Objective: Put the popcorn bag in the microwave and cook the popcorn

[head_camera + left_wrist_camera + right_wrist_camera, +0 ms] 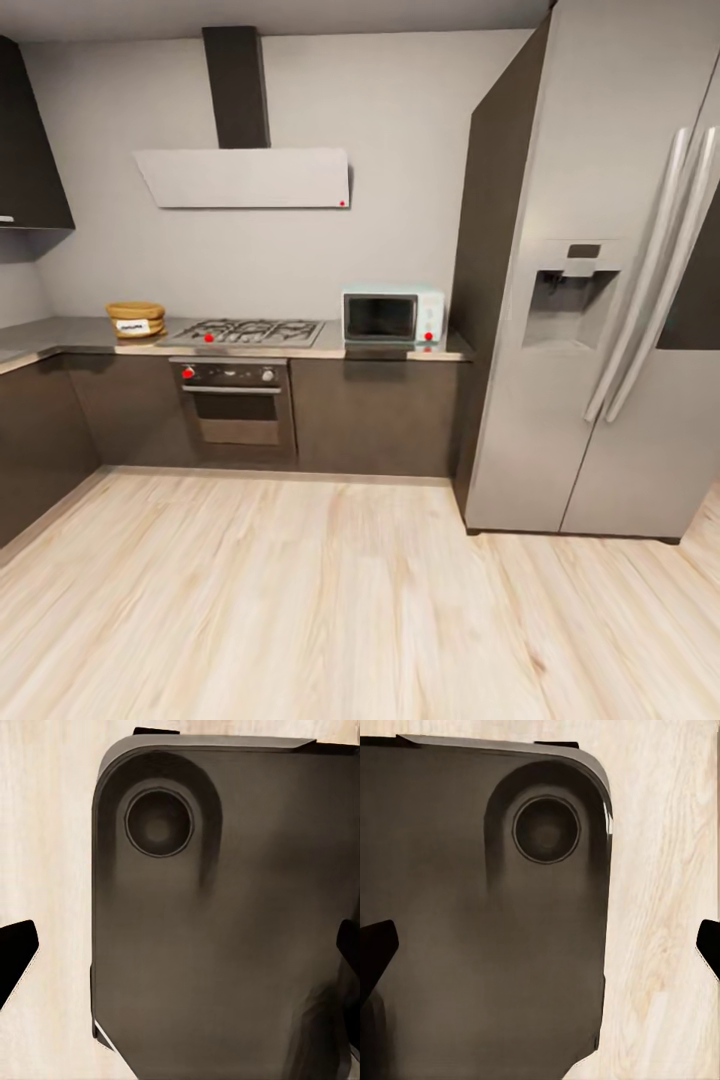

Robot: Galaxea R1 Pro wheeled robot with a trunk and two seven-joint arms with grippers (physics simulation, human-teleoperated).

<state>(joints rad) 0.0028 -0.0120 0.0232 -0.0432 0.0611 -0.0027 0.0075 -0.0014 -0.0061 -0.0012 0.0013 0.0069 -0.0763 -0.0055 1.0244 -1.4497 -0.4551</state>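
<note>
The popcorn bag (136, 319), a tan sack with a white label, sits on the grey countertop (75, 335) at the far left, left of the hob. The mint-blue microwave (393, 317) stands on the same countertop at its right end, door closed. No popcorn pieces can be seen. Both are far across the floor from me. In the left wrist view my left gripper (182, 952) is open, its dark fingertips (16, 952) wide apart over my dark base. In the right wrist view my right gripper (542, 951) is open in the same way, with nothing between its fingertips (375, 952).
A steel gas hob (245, 331) lies between bag and microwave, above a built-in black oven (236, 402). A tall steel fridge (600, 300) stands at the right, next to the microwave. Dark cabinets (30, 440) run along the left. Light wood floor (300, 600) stretches ahead.
</note>
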